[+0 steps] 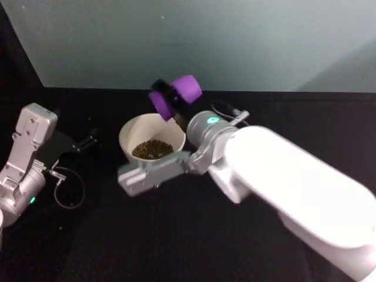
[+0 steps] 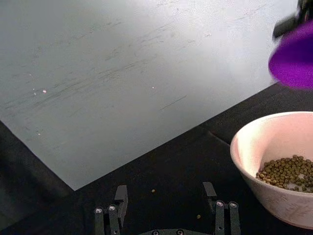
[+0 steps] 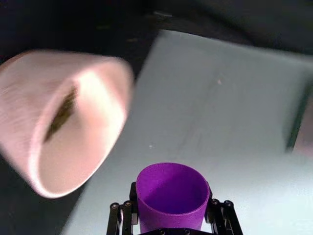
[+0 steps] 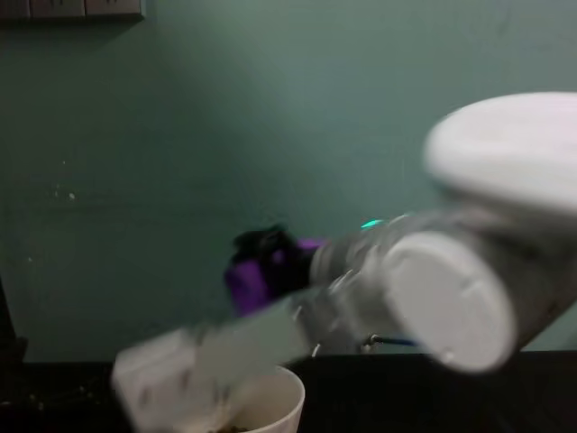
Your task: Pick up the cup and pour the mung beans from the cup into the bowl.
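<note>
Purple plastic stands out over the black table [image 1: 176, 235]: the cup [image 1: 178, 94] hangs in the air just above the far rim of the bowl [image 1: 126, 134], tipped well over on its side. The right gripper [image 1: 167, 94] holds it, its arm reaching in across the table from the right. In the right wrist view the fingers [image 3: 121, 218] press against both sides of the cup [image 3: 171, 193], so the jaws are closed on it, and the inside of the cup shows bare purple. The beans [image 1: 151, 148] lie as a small dark heap at the bottom of the bowl, plain too in the left wrist view [image 2: 288, 171], where the bowl [image 2: 274, 198] sits below the cup [image 2: 296, 58]. The left gripper [image 2: 165, 208] rests low over the table to the left of the bowl, apart from it, jaws spread wide with nothing between them; two loose grains [image 2: 153, 190] lie on the table just ahead of it. From the chest, the cup [image 4: 248, 280] shows above the bowl [image 4: 275, 397] against the green wall [image 4: 180, 135].
</note>
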`<state>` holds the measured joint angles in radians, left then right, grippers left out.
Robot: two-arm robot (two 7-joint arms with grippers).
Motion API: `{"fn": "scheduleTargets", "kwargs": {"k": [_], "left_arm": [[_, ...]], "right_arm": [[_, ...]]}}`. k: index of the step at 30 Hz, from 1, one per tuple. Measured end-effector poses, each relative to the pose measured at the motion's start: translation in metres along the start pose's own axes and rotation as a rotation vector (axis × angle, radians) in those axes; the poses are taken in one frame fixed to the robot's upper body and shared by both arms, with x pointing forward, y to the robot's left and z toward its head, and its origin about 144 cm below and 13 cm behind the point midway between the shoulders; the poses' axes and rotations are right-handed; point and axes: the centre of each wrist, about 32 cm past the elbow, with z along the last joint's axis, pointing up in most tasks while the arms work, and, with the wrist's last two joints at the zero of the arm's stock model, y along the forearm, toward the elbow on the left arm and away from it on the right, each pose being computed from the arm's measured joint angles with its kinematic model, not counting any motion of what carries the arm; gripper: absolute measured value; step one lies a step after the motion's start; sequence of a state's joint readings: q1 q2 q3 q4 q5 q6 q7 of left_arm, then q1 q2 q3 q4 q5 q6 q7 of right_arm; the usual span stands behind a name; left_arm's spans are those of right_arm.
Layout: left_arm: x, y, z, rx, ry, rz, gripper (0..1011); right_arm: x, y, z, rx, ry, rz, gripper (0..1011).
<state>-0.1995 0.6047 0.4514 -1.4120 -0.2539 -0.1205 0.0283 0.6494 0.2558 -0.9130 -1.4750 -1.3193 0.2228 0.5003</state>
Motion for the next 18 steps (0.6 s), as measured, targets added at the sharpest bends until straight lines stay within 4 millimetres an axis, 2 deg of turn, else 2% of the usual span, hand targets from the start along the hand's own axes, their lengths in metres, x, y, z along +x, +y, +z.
{"fn": "scheduleTargets", "kwargs": {"k": [1,2,3,4,5,6,7,11,18], "left_arm": [[0.000,0.000,0.000,0.000,0.000,0.000,1000],[0.000,0.000,0.000,0.000,0.000,0.000,1000],[0.000,0.000,0.000,0.000,0.000,0.000,1000],[0.000,0.000,0.000,0.000,0.000,0.000,1000],[0.000,0.000,0.000,-0.003,0.000,0.000,1000],[0.000,0.000,0.000,0.000,0.000,0.001,1000],[0.000,0.000,0.000,0.000,0.000,0.000,1000],[0.000,0.000,0.000,0.000,0.000,0.000,1000],[0.000,0.000,0.000,0.000,0.000,0.000,1000]], "right_arm": [[-0.002,-0.001,-0.006,0.002,0.062,-0.010,731],[-0.006,-0.003,-0.017,0.017,0.195,-0.033,731],[-0.006,-0.003,-0.017,0.017,0.195,-0.033,731],[-0.013,-0.006,-0.034,0.041,0.399,-0.074,731],[-0.017,-0.008,-0.039,0.053,0.469,-0.085,731],[-0.023,-0.009,-0.047,0.060,0.560,-0.100,731],[-0.036,-0.013,-0.060,0.100,0.760,-0.134,731],[-0.067,-0.020,-0.081,0.149,1.125,-0.183,731],[-0.082,-0.025,-0.090,0.181,1.270,-0.172,731]]}}
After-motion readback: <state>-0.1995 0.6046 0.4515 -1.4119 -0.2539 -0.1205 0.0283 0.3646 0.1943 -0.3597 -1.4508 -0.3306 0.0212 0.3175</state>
